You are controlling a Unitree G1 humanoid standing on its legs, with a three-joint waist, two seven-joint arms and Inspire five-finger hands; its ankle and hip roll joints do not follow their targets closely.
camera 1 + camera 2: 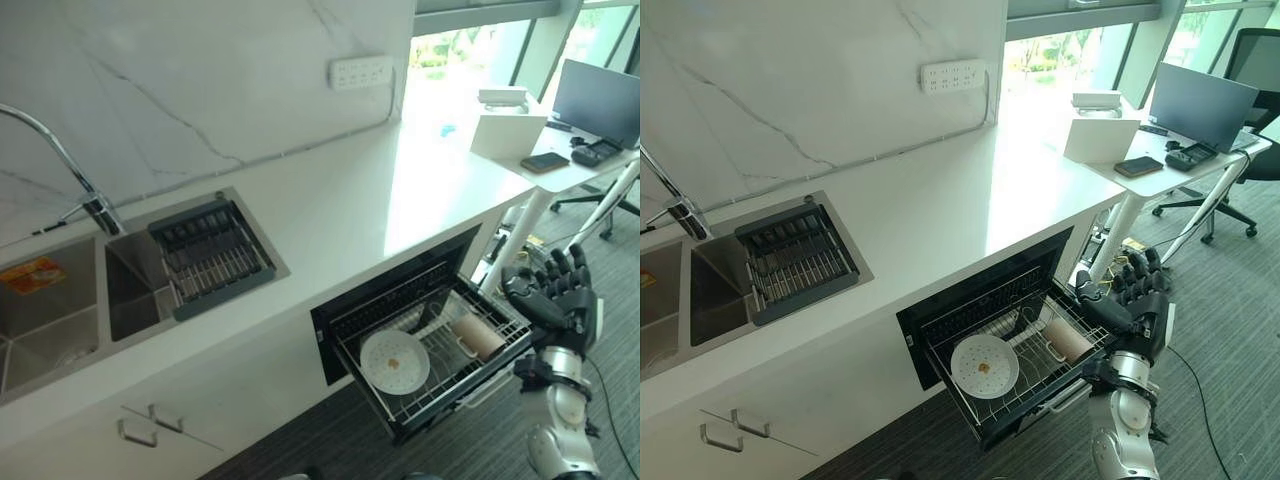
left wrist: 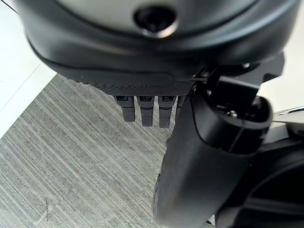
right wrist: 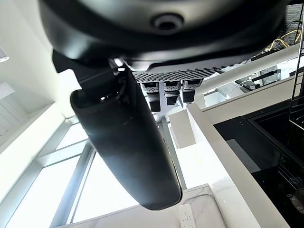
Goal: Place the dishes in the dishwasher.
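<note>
Right hand (image 1: 562, 298) beside the dishwasher rack (image 1: 437, 352): dark, segmented fingers (image 1: 560, 268), glossy black palm shell, white edge along the outer side. Below it a black wrist collar, then a silver-grey forearm of rounded, jointed sections. Close up, a smooth black thumb cover, ribbed black palm pad, one round recessed fitting in the housing. Left hand (image 2: 199, 156): same glossy black build, blocky fingertips.

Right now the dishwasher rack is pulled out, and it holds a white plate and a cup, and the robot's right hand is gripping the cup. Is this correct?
Not quite. The rack is pulled out and holds the white plate and the cup, but the right hand is not gripping the cup: it is raised beside the rack with fingers straight, holding nothing. The left eye view shows this.
</note>
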